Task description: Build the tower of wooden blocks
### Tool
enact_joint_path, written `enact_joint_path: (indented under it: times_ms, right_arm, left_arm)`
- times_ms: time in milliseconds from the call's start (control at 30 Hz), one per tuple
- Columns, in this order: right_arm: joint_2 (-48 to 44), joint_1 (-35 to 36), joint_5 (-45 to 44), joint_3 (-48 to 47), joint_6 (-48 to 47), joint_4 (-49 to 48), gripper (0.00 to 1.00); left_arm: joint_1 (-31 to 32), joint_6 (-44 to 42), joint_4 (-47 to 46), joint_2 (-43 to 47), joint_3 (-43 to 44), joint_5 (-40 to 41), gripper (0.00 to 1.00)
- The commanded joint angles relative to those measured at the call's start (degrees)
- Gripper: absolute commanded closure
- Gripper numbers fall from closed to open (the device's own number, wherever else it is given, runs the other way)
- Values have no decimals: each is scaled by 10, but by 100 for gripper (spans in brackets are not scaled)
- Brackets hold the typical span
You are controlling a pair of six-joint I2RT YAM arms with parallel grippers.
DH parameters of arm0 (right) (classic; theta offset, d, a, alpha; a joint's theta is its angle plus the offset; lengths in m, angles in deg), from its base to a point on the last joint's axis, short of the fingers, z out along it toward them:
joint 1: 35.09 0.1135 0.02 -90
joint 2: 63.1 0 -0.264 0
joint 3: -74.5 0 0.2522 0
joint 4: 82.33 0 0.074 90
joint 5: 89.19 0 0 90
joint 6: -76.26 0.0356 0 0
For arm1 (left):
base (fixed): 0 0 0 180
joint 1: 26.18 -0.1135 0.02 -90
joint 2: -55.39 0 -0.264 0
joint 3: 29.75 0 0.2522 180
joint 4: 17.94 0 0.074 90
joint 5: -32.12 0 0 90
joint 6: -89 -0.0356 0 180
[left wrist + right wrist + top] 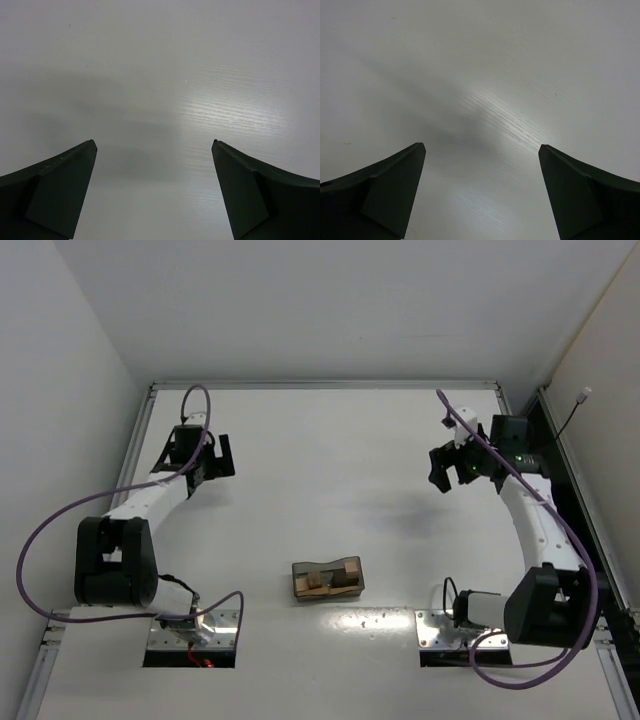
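**Listener:** What does the overhead view show?

**Operator:** A white desk (pixel 330 440) seen from above, with my two arms reaching out from the near edge. My left end effector (pixel 222 455) hangs over the left side of the desk, its fingers spread wide with nothing between them. My right end effector (pixel 442 470) mirrors it on the right side, also spread wide and empty. Each wrist camera shows only bare desk between two dark fingertips.

**Listener:** Where are the pieces for the tower?

**Operator:** The wood blocks (pixel 318 581) lie jumbled in a small clear bin (pixel 297 567). It sits close to the near edge, between the two arm bases and well apart from both end effectors. I can make out light tan and dark brown pieces, but not their shapes. No tower stands anywhere yet.

**Listener:** So how do you start well?

**Operator:** I judge this as the very beginning, so the first move is a reach to the bin. I would bring one arm directly above it and come straight down, not in at a slant. I would take whichever piece lies on top, gripping across two flat faces rather than corners. Then I would lift it clear of the bin wall before moving sideways. A broad piece should make the steadiest base, set on bare desk near the bin where both arms can reach. The bin looks light and may slide, so the other arm could steady it.
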Motion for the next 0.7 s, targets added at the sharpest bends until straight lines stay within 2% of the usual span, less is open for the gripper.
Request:
enact_joint_path:
  times_ms: [0,100,133,167,267,300,367,400,500,667]
  right_arm:
    - [-9,44,111,-58,-72,51,6]
    - [-16,127,117,-74,-102,96,1]
    - [-16,146,123,-74,-113,125,5]
    - [-16,162,123,-80,-142,140,14]
    - [-30,249,110,-80,-193,191,29]
    - [-30,296,103,-80,-219,201,36]
    - [-45,341,79,-64,-240,216,45]
    - [-45,379,70,-58,-257,221,53]
    - [-51,428,42,-39,-278,222,62]
    - [-29,509,49,-32,-288,229,65]
  left_arm:
    - [-4,-4,6,-3,39,-13,0]
    - [-9,-17,24,-9,47,-33,0]
    - [-9,-17,24,-10,47,-33,0]
    - [-15,-17,31,-10,53,-33,0]
    - [-22,-6,37,-15,59,-59,0]
    - [-22,-6,42,-15,59,-64,0]
    - [-27,-6,56,-23,76,-76,0]
    - [-27,-6,62,-36,82,-85,0]
    - [-33,-14,87,-52,108,-110,0]
    - [-38,-19,95,-74,131,-153,0]
